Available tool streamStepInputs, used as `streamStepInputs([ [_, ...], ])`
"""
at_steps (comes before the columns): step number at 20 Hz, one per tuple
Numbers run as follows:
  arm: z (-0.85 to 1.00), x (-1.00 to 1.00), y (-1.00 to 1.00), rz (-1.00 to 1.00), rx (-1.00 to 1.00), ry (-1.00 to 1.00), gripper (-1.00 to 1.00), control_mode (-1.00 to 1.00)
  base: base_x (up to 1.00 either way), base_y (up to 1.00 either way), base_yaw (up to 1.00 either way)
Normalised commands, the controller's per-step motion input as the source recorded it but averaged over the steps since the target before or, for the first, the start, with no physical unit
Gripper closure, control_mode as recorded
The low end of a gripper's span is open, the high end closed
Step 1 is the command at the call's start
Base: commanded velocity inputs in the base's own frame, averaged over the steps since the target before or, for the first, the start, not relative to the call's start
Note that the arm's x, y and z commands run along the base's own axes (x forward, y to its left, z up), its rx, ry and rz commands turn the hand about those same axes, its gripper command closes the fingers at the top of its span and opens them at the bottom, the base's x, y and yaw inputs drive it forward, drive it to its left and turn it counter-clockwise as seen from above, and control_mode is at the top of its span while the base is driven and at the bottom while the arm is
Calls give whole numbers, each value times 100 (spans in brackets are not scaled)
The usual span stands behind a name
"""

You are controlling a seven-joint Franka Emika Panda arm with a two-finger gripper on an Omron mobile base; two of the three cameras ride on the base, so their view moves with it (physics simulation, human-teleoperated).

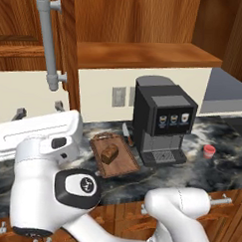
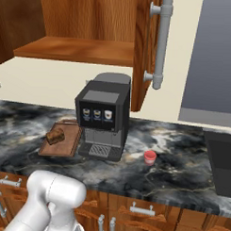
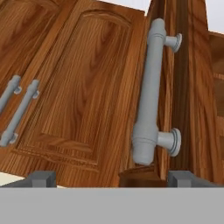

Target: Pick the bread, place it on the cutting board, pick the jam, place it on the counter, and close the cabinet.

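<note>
Jaws (image 3: 112, 177) apart, empty, aimed at edge of open cabinet door (image 3: 175, 87), just below its grey tube handle (image 3: 148, 92). Bread (image 1: 110, 153) already on cutting board (image 1: 122, 165); jam (image 1: 209, 151) on dark marble tabletop (image 1: 210, 172), right of coffee machine (image 1: 160, 122). Step in hand, by judgement: closing cabinet. Next move calls for contact on door face or handle, then push sweeping door shut across exposed shelf (image 1: 146, 54).
</note>
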Motion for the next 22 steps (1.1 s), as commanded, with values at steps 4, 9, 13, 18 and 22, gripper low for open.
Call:
streamStepInputs([
  [4,11,0,0,-8,0,-5,-100,-100,0,0,0],
  [9,2,0,0,-10,0,-5,-100,-100,0,0,0],
  [13,0,0,0,-11,0,-2,-100,-100,0,0,0],
  [18,1,0,0,-16,0,-1,-100,-100,0,0,0],
  [22,1,0,0,-15,0,-2,-100,-100,0,0,0],
])
